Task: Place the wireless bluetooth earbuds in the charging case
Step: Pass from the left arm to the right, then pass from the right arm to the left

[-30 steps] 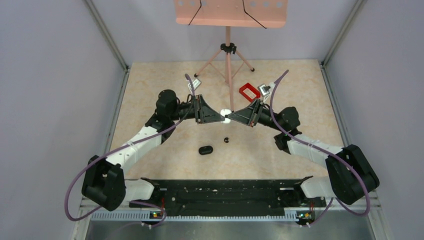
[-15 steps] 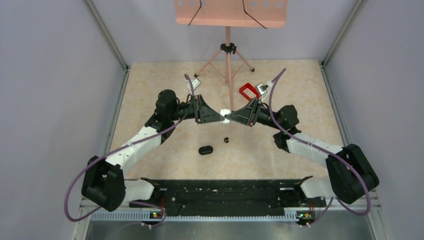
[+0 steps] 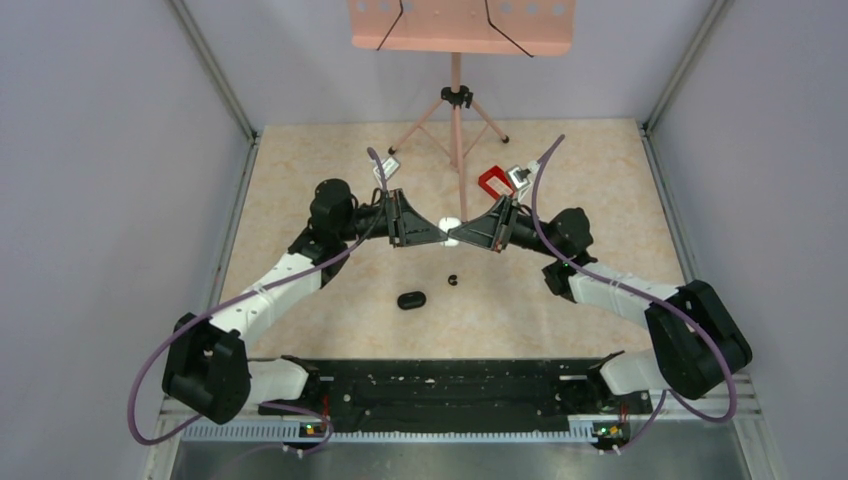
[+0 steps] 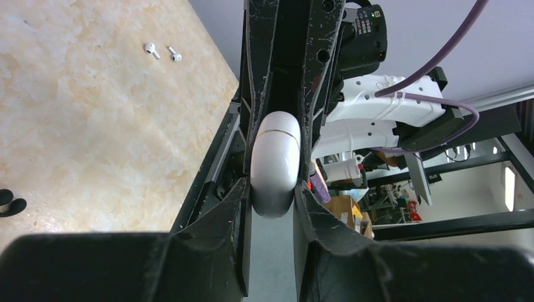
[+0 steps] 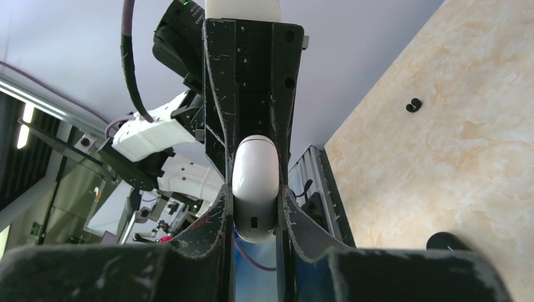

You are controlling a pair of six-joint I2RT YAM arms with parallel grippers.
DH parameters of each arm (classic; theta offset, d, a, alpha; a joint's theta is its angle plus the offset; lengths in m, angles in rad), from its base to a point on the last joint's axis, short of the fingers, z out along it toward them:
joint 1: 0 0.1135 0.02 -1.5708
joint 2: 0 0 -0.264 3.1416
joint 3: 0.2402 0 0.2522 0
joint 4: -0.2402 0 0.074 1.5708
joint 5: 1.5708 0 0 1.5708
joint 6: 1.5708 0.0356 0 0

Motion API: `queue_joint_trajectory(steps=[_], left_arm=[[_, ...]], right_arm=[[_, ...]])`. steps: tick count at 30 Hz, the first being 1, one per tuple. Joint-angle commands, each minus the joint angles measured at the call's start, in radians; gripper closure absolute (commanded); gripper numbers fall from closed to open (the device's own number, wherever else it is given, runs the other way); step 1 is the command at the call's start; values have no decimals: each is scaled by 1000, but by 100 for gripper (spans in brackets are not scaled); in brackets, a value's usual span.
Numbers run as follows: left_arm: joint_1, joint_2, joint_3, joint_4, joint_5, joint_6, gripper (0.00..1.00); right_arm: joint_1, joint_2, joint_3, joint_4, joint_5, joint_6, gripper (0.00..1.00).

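A white rounded object [image 3: 451,226] hangs above the table's middle, pinched from both sides. My left gripper [image 3: 441,232] is shut on its left end and my right gripper [image 3: 461,236] on its right end. In the left wrist view the white object [image 4: 275,151] sits between my fingers with the other gripper's fingers beyond it. The right wrist view shows the same white object [image 5: 254,170]. The black oval charging case [image 3: 411,300] lies on the table nearer the bases. A tiny black earbud [image 3: 453,280] lies to its right. The case [image 5: 448,241] and earbud [image 5: 413,105] also show in the right wrist view.
A red rectangular frame [image 3: 492,180] lies behind the right wrist. A pink stand's tripod [image 3: 456,110] is at the back. Two small white earbuds [image 4: 151,50] lie on the table in the left wrist view. The black base rail [image 3: 440,385] runs along the near edge.
The right arm has edged slightly leftward and its cable has swung. The white object stays between both grippers. The left arm has not moved.
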Motion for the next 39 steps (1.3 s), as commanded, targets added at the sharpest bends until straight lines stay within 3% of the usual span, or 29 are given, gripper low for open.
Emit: queue_joint_trajectory(steps=[1, 2, 4, 9, 15, 20, 25, 29, 33, 39], left_arm=[[-6, -37, 27, -13, -14, 45, 55], [-7, -41, 30, -24, -19, 52, 48], [-6, -43, 29, -35, -27, 57, 42], [-4, -49, 21, -7, -42, 35, 54], [-1, -52, -1, 96, -34, -33, 46], [4, -63, -18, 131, -31, -55, 47], [4, -68, -32, 132, -29, -60, 66], [3, -69, -35, 134, -19, -61, 62], [4, -70, -29, 135, -23, -63, 100], [6, -81, -26, 175, -2, -86, 100]], right_arm=[[18, -10, 23, 53, -11, 3, 100], [17, -15, 17, 49, -10, 1, 100], [17, -21, 7, 44, -14, -2, 100], [17, -25, -5, 58, -25, 10, 100], [17, -26, -13, 54, -29, 13, 100], [16, -25, -18, 56, -24, 24, 100], [15, -20, -18, 69, -19, 35, 100], [14, -14, -21, 83, -20, 44, 100], [13, 4, -26, 124, -27, 64, 100], [-13, 84, -58, 332, -75, 178, 100]])
